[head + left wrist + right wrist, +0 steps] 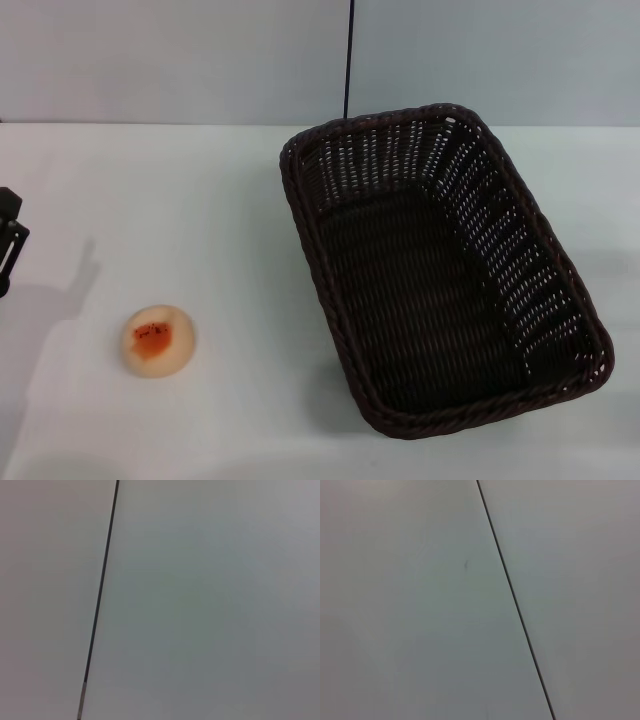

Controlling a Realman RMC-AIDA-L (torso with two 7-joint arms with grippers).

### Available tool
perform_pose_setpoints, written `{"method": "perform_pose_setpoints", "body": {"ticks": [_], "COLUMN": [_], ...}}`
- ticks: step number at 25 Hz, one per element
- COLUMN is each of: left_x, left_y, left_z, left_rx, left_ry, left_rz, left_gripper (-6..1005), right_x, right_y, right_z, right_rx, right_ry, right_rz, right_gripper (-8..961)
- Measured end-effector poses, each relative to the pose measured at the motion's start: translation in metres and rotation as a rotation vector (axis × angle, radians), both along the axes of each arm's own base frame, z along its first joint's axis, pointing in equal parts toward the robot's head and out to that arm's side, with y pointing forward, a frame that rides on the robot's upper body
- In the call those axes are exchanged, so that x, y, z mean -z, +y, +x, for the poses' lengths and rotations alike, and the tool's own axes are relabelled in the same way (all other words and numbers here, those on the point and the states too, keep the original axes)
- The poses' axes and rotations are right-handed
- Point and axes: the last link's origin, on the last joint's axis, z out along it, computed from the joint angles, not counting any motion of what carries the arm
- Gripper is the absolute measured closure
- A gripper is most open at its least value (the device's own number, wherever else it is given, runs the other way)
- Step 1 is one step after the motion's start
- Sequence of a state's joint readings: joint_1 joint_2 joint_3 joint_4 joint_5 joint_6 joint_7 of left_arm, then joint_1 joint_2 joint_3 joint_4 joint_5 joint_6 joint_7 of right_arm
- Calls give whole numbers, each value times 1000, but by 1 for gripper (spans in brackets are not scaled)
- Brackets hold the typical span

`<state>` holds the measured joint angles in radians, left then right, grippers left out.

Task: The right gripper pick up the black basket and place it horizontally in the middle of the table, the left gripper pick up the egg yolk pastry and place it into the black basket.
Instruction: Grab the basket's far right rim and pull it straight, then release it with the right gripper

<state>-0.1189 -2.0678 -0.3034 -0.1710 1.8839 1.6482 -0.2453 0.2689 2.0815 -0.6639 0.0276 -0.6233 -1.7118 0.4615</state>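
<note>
Presently the bench (200, 200) is seen as a plain white surface carrying two things. By far the larger is the black basket (440, 270), set well away from the left gripper (10, 245), on the opposite side of the bench, and lying askew with its long axis running diagonally rather than square to the bench edge; nothing is held inside it. It is judged to be light for its bulk and fairly stiff, its open weave giving a little under pressure, so a hold on the braided rim at the middle of a long side is thought best, where tilting would be least. The egg yolk pastry (158, 341) is found much nearer the left gripper, a little toward the robot and inward from it, resting on the bench clear of the basket. It is judged soft, light and easily crushed or crumbled, so a gentle hold across its round sides is advised, with the orange patch left untouched. Only a sliver of the left gripper is shown at the bench's edge, and nothing is held by it; how far it is opened cannot be told. The right gripper is not shown anywhere; only bare wall is given by both wrist views.
</note>
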Motion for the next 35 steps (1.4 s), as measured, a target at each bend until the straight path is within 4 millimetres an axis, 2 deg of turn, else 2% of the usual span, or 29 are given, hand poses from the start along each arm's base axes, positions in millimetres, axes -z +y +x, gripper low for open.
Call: {"method": "perform_pose_setpoints", "body": {"ticks": [13, 21, 22, 26, 28, 31, 32, 33, 35], "left_x": [-2, -11, -12, -13, -14, -13, -12, -12, -11], "left_y": [-7, 7, 11, 17, 25, 28, 31, 31, 32], "left_z": [0, 0, 0, 0, 0, 1, 2, 2, 1], "left_rx": [12, 32, 33, 36, 39, 40, 40, 40, 35], "left_ry": [2, 32, 42, 56, 65, 66, 69, 69, 74], "left_rz": [8, 27, 22, 18, 9, 5, -1, -1, -7], "left_gripper": [158, 158, 159, 159, 159, 159, 159, 159, 159], "right_x": [-1, -26, -38, -53, -69, -71, -77, -77, -80], "right_y": [-4, -12, -13, -8, 6, 10, 20, 20, 28], "right_z": [3, 12, 12, 9, -9, -14, -29, -29, -44], "right_rx": [4, -33, -72, -127, -180, -176, -152, -152, -111], "right_ry": [5, -84, -88, -66, -42, -51, -59, -59, -84], "right_rz": [-4, -36, -91, -218, -514, -591, -757, -757, -897], "right_gripper": [157, 162, 163, 165, 167, 169, 169, 170, 171]}}
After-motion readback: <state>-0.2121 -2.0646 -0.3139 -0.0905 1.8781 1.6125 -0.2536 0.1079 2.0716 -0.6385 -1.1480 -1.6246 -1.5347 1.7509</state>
